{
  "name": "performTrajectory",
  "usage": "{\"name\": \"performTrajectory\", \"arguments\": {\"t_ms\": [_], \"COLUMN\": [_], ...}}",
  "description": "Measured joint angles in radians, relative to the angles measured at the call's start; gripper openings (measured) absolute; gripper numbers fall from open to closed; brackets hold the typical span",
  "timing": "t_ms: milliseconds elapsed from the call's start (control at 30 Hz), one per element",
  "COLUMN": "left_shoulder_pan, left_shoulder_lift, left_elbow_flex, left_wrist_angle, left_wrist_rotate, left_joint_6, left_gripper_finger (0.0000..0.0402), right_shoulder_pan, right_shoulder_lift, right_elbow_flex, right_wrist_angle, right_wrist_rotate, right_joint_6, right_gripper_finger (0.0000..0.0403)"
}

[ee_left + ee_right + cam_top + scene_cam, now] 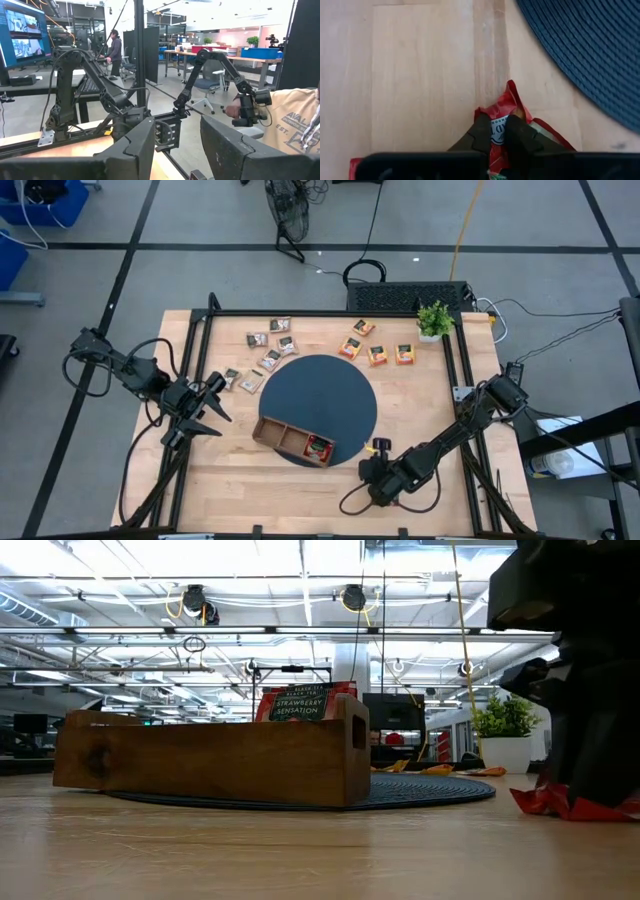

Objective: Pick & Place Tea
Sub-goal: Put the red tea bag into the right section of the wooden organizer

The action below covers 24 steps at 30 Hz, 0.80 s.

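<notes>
Sachets are sitting in several places, and the nearest one is being handled now. The right gripper (494,131) is pinching a red tea sachet (512,107) against the bare wood of the table (420,75), just beside the edge of the round dark mat (580,55); its fingers are closing narrowly on the crumpled foil, and the sachet seems to be resting on the table rather than lifted, though the low view leaves that unclear.

Next out, the wooden tray (295,440) is lying on the near edge of the mat with one red sachet (319,446) standing in its end compartment; the other two compartments are looking empty from above.

The left gripper (207,406) is waiting with its fingers partly open and holding nothing, over the left side of the table, near the dark brown sachets (268,347) scattered beyond the mat. Farther right, the orange sachets (378,352) are lying in a loose row near the small potted plant (434,320).

Judging by this, the job is only starting: one sachet is in place, a second is in hand, and about a dozen are waiting to be sorted.
</notes>
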Motion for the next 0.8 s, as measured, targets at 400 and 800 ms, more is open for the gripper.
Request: {"name": "performTrajectory", "arguments": {"t_ms": [400, 800], "left_shoulder_pan": [0.0, 0.001], "left_shoulder_lift": [0.0, 0.0], "left_elbow_flex": [0.0, 0.0], "left_wrist_angle": [0.0, 0.135], "left_wrist_rotate": [0.0, -0.096], "left_joint_6": [0.0, 0.0], "left_gripper_finger": [0.0161, 0.0161], "right_shoulder_pan": [0.06, 0.023], "right_shoulder_lift": [-0.031, -0.011], "right_elbow_flex": [0.111, 0.115], "right_wrist_angle": [0.069, 0.35], "right_wrist_rotate": [0.333, 0.834], "right_joint_6": [-0.499, -1.181], "right_gripper_finger": [0.0023, 0.0023]}}
